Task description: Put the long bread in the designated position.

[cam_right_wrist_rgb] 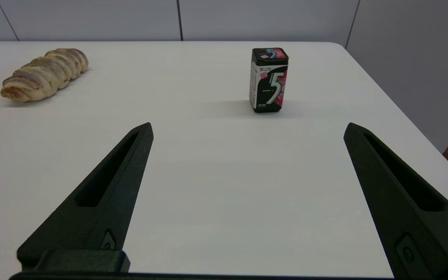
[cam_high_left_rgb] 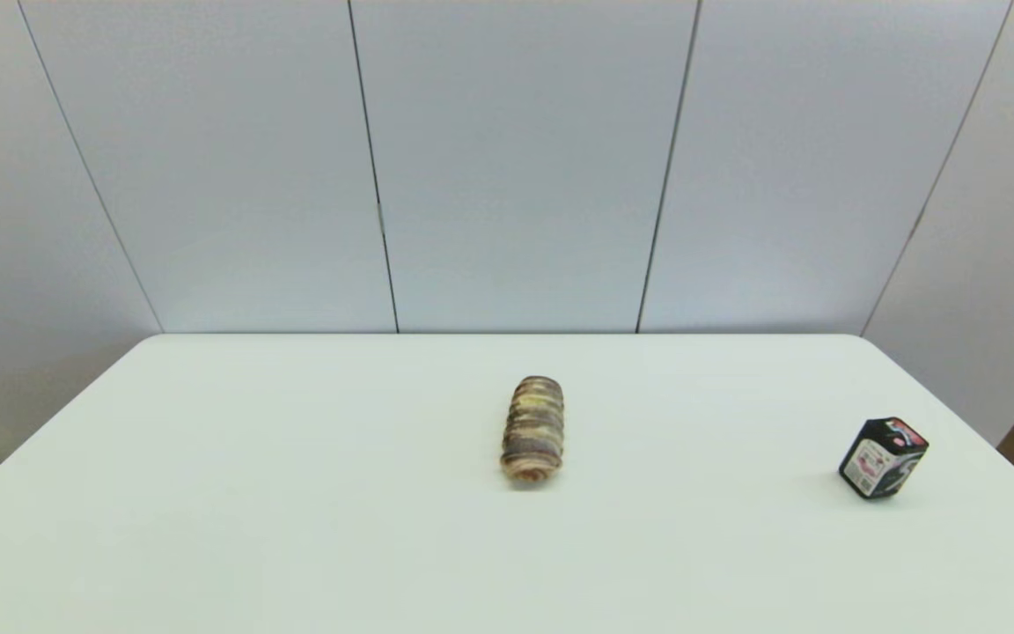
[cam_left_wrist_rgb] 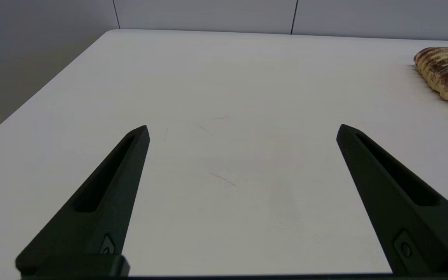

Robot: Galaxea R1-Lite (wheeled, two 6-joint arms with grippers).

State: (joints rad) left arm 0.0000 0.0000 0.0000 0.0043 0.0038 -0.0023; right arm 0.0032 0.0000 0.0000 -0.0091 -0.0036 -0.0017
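A white worktop (cam_high_left_rgb: 296, 528) is set before pale grey wall panels (cam_high_left_rgb: 516, 167). The long bread (cam_high_left_rgb: 532, 429) is laid flat near the middle of the worktop, one end turned toward the robot and the other toward the wall. It is held by nothing. It is seen ahead of the left pincer (cam_left_wrist_rgb: 242, 130) and off to that pincer's right, and ahead of the right pincer (cam_right_wrist_rgb: 248, 128) and off to that pincer's left, well apart from both. Both pincers are spread wide over bare worktop, with nothing between the fingers. A small black box (cam_high_left_rgb: 883, 458) with a red-and-white label is stood upright ahead of the right pincer, well apart from the bread, near the worktop's right edge.
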